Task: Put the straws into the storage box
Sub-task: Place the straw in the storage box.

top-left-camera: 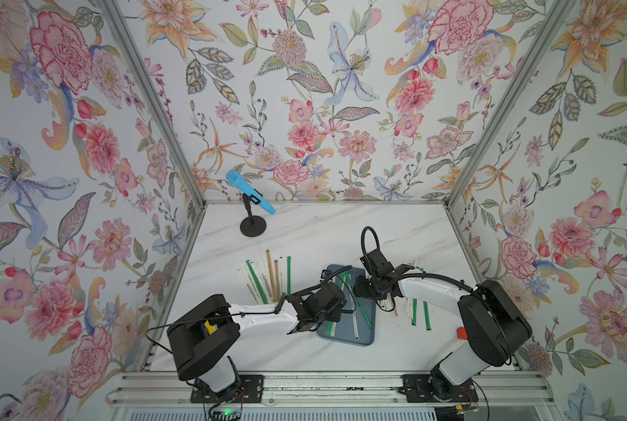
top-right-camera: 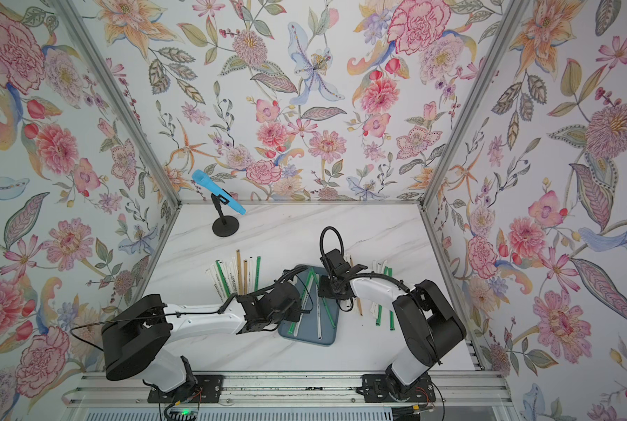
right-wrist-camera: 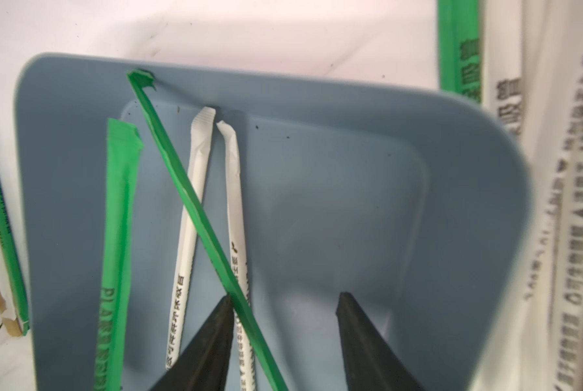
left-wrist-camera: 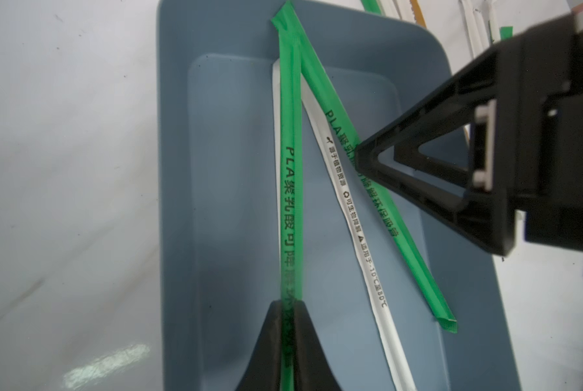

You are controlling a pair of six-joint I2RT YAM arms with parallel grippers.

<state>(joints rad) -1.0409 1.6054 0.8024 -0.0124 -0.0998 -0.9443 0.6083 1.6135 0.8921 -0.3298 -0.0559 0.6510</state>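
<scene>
The blue-grey storage box (top-left-camera: pixel 363 338) (top-right-camera: pixel 327 338) lies between my two arms and holds several straws, green and white. My left gripper (left-wrist-camera: pixel 288 304) (top-left-camera: pixel 333 316) is shut on one green straw (left-wrist-camera: pixel 292 186), whose far end rests on the box's end rim. Beside it lie a printed white straw (left-wrist-camera: pixel 351 220) and another green one (left-wrist-camera: pixel 385 220). My right gripper (right-wrist-camera: pixel 285 298) (top-left-camera: pixel 362 288) hangs open over the box floor (right-wrist-camera: pixel 351 203), with one finger next to a slanting green straw (right-wrist-camera: pixel 195 203). More straws lie on the table in a left pile (top-left-camera: pixel 264 277) and a right pile (top-left-camera: pixel 419 310).
A blue microphone (top-left-camera: pixel 250 197) on a black stand rises at the back left of the marble table. A small red block (top-left-camera: pixel 460 332) sits by the right arm's base. Flowered walls close in three sides, and a metal rail runs along the front.
</scene>
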